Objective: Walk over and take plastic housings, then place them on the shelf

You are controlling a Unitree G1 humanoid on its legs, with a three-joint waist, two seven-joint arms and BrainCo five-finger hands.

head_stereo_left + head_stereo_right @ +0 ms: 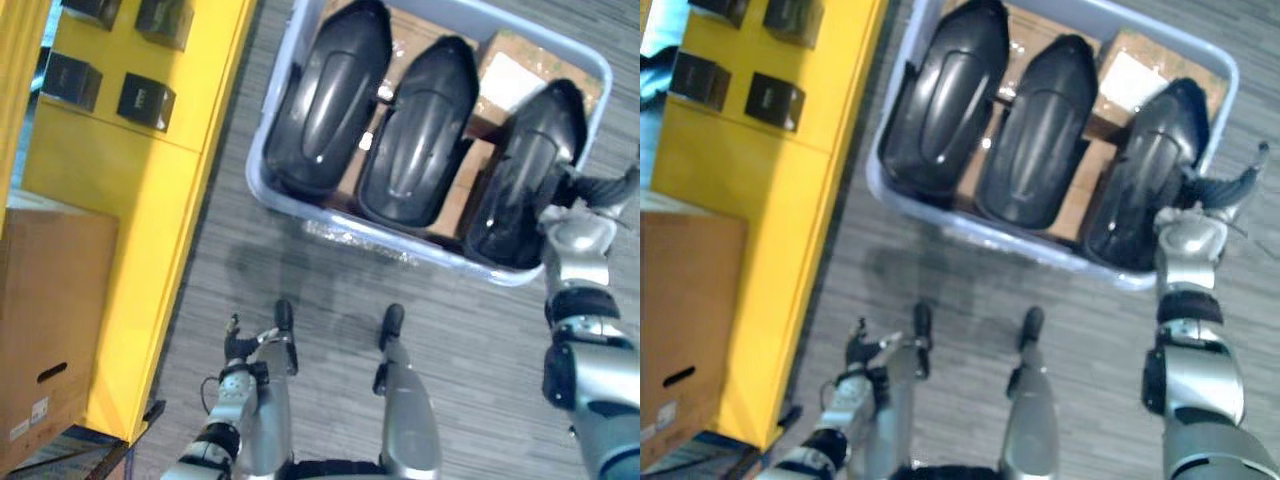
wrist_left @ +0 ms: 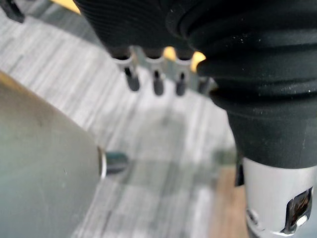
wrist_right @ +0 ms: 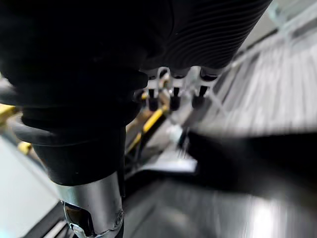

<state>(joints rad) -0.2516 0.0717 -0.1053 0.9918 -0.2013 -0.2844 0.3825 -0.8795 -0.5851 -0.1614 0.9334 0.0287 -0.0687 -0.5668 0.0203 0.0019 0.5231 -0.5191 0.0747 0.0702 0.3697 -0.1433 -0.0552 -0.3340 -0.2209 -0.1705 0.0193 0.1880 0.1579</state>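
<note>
Three glossy black plastic housings lie side by side in a pale blue bin [image 1: 350,232] on the carpet: a left housing [image 1: 325,100], a middle housing [image 1: 415,135] and a right housing [image 1: 520,170]. My right hand [image 1: 600,188] reaches to the outer side of the right housing. In the right wrist view its fingers [image 3: 173,96] hang relaxed just above that housing's shiny surface [image 3: 237,198] and do not curl round it. My left hand [image 1: 238,348] hangs low by my side, and its relaxed fingers [image 2: 156,82] hold nothing over the grey carpet.
A yellow shelf [image 1: 150,200] stands to my left and carries small black boxes [image 1: 147,100]. A brown cardboard box [image 1: 50,320] sits at the lower left beside it. Flat cardboard boxes [image 1: 510,70] lie under the housings in the bin.
</note>
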